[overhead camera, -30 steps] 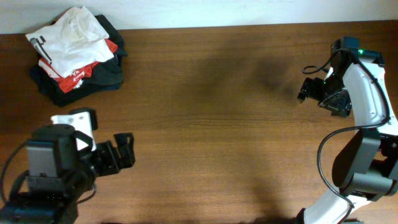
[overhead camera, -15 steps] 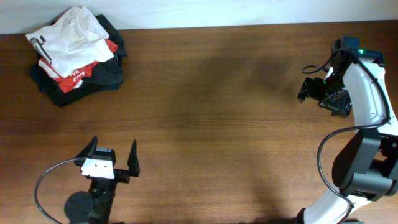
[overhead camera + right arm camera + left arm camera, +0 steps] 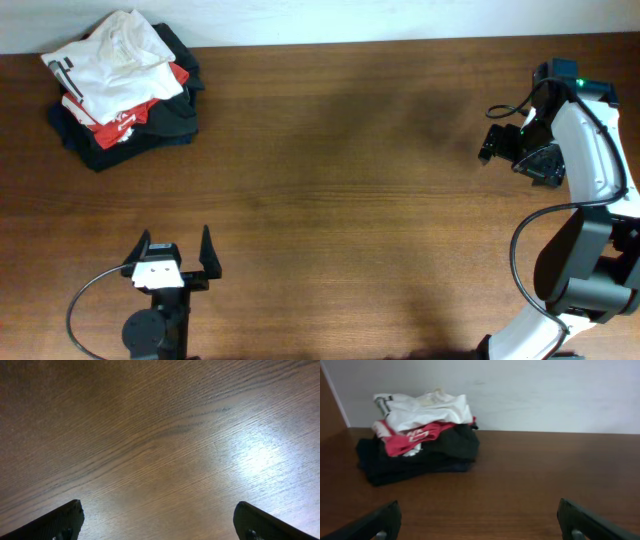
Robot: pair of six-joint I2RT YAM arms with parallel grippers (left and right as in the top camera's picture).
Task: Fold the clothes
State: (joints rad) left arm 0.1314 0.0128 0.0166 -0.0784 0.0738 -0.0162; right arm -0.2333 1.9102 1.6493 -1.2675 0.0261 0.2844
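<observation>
The white T-shirt [image 3: 115, 55] lies crumpled on top of a pile at the far left corner of the table; it also shows in the left wrist view [image 3: 427, 407]. My left gripper [image 3: 175, 248] is open and empty near the front left, well short of the pile and facing it [image 3: 477, 512]. My right gripper [image 3: 492, 133] is open and empty over bare wood at the far right [image 3: 157, 512]. A black print shows on the shirt.
Under the white shirt lie a red T-shirt with white lettering [image 3: 128, 117] [image 3: 407, 437] and dark garments [image 3: 150, 135] [image 3: 425, 455]. A pale wall [image 3: 545, 390] runs along the table's far edge behind the pile. The wooden table [image 3: 350, 200] spans the view.
My left arm has swung round: its gripper pointed right a second ago and now points toward the pile at the back. The right arm has not moved.
</observation>
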